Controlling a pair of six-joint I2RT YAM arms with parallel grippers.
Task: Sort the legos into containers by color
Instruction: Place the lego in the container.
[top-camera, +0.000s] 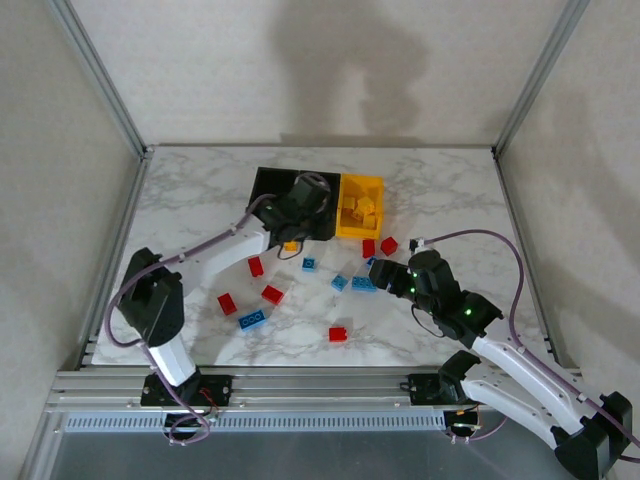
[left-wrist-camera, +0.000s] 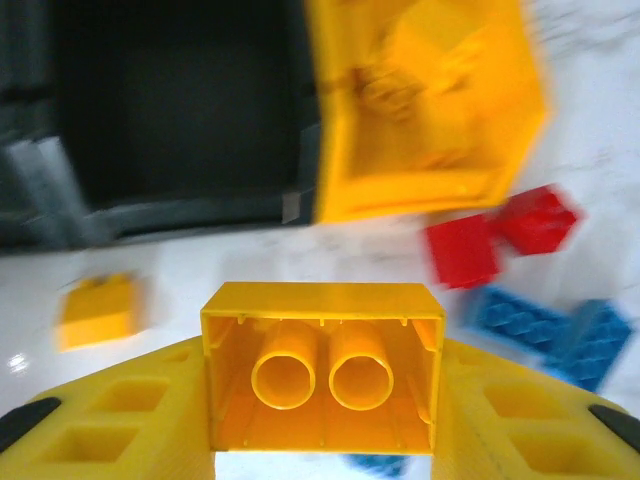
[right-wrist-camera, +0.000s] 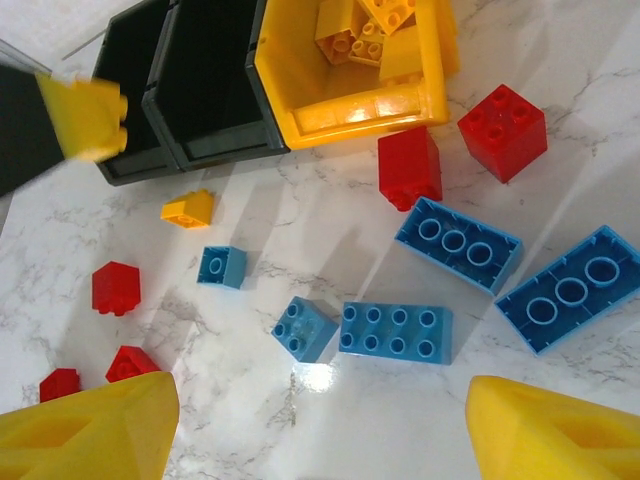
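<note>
Left gripper (left-wrist-camera: 322, 425) pinched a yellow brick (left-wrist-camera: 322, 340), arm stretched forward near the black bins (right-wrist-camera: 215, 80), two of them. Right gripper (right-wrist-camera: 320, 440) hung spread, arm bent, over five blue bricks (right-wrist-camera: 395, 330). Six red bricks (right-wrist-camera: 410, 165), one loose yellow brick (right-wrist-camera: 188, 208), one yellow bin (right-wrist-camera: 360, 115).

Three bins stand side by side at the far middle of the table (top-camera: 450, 200): the left-hand bin (top-camera: 268, 188), the middle bin (right-wrist-camera: 215, 80) and the right-hand bin (top-camera: 377, 184), with several bricks (top-camera: 360, 208) in it. The left gripper (left-wrist-camera: 322, 430) holds a brick (left-wrist-camera: 322, 330) above the table before the bins, a lone brick (right-wrist-camera: 188, 209) lying to its left. Just before the right-hand bin lie two bricks (right-wrist-camera: 410, 168), and nearer, three long bricks (right-wrist-camera: 458, 243) below the right gripper (right-wrist-camera: 320, 430), its jaws apart; other bricks (top-camera: 256, 266) lie scattered toward the near left
</note>
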